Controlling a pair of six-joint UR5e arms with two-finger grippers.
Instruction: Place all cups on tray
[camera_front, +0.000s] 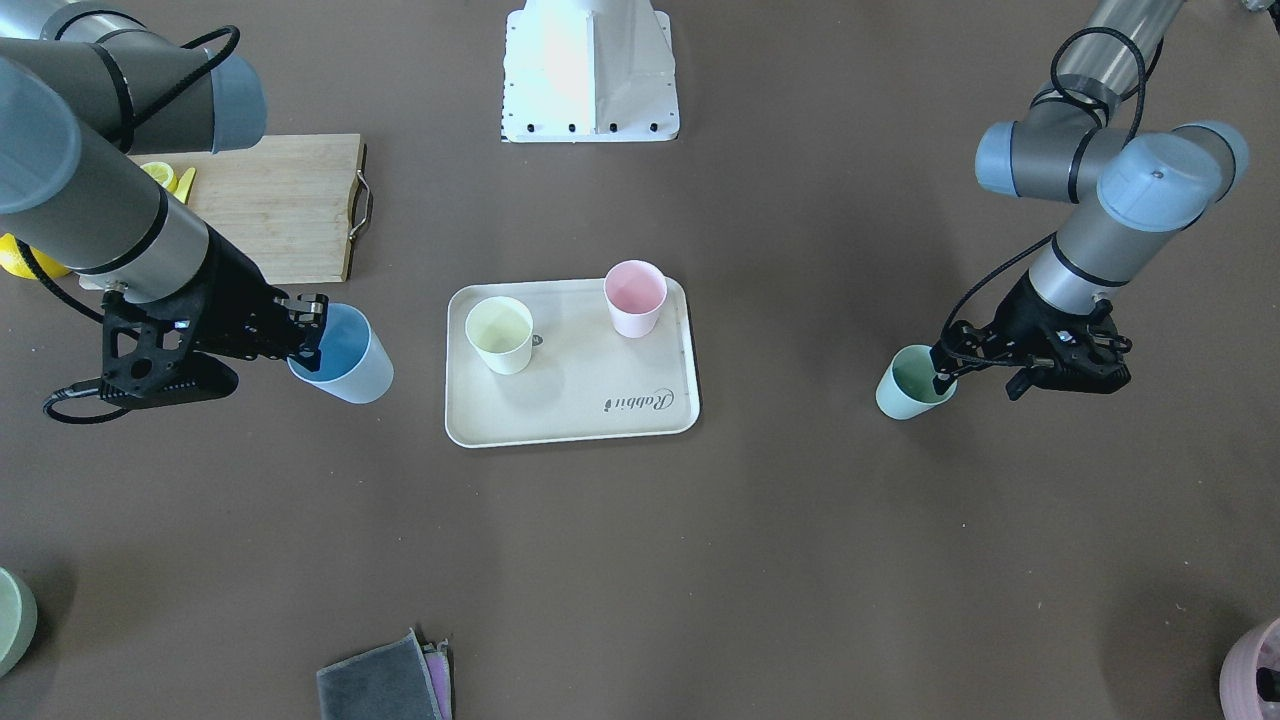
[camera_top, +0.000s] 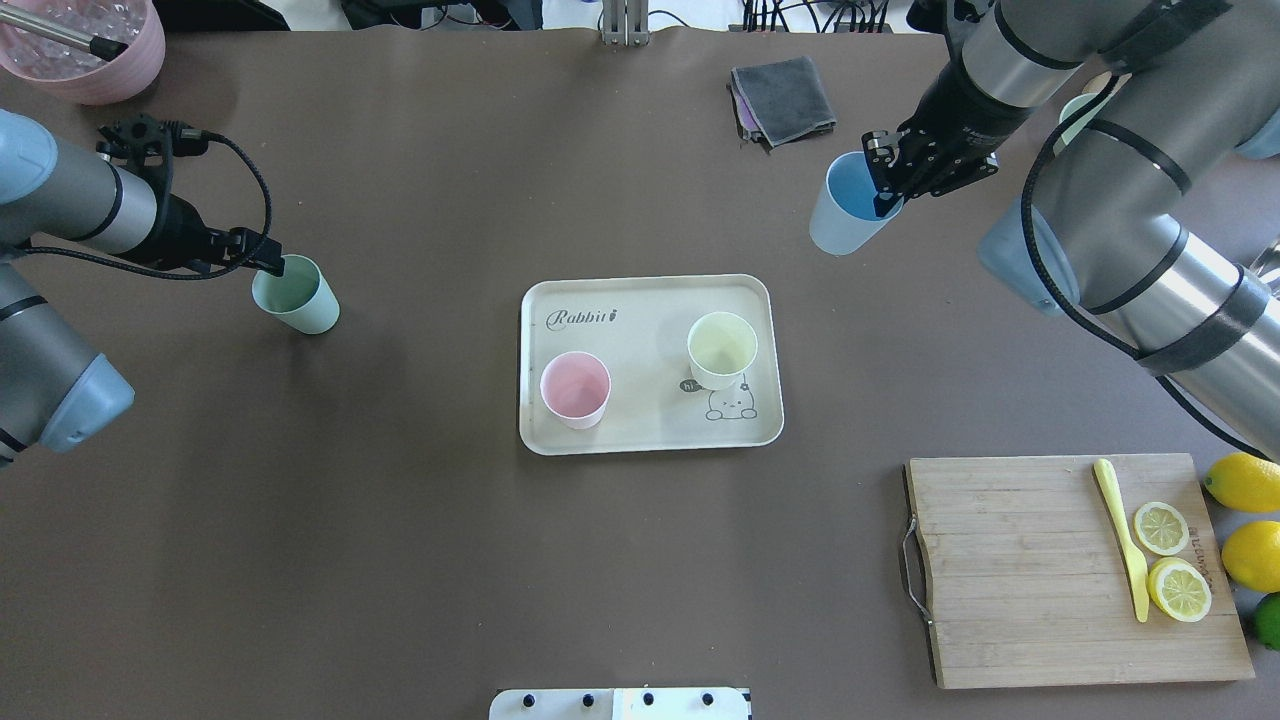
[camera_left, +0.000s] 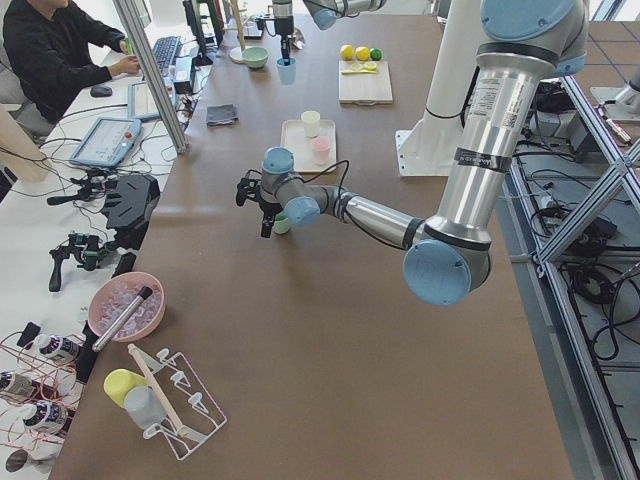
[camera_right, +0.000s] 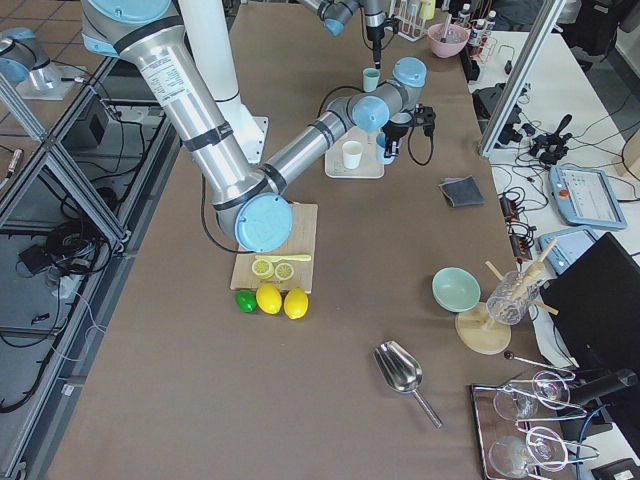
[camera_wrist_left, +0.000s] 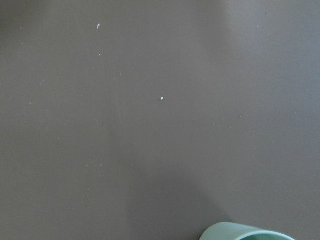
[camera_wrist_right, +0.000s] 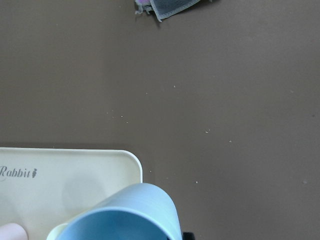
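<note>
The cream tray (camera_top: 650, 300) lies mid-table, also in the front view (camera_front: 570, 400). On it stand the pink cup (camera_top: 575, 390) and the pale yellow cup (camera_top: 721, 350). My right gripper (camera_top: 885, 190) is shut on the rim of the light blue cup (camera_top: 845, 215), which hangs tilted above the table, right of and beyond the tray; the right wrist view shows the cup (camera_wrist_right: 125, 215) over the tray's corner (camera_wrist_right: 75, 170). My left gripper (camera_top: 270, 265) is open at the rim of the mint green cup (camera_top: 300, 297), left of the tray. I cannot tell whether that cup is off the table.
A wooden cutting board (camera_top: 1040, 600) with lemon slices and a yellow knife lies at the near right, with whole lemons (camera_top: 1245, 480) beside it. A grey cloth (camera_top: 782, 98) lies at the far edge. A mauve pot (camera_top: 85, 50) stands at the far left corner.
</note>
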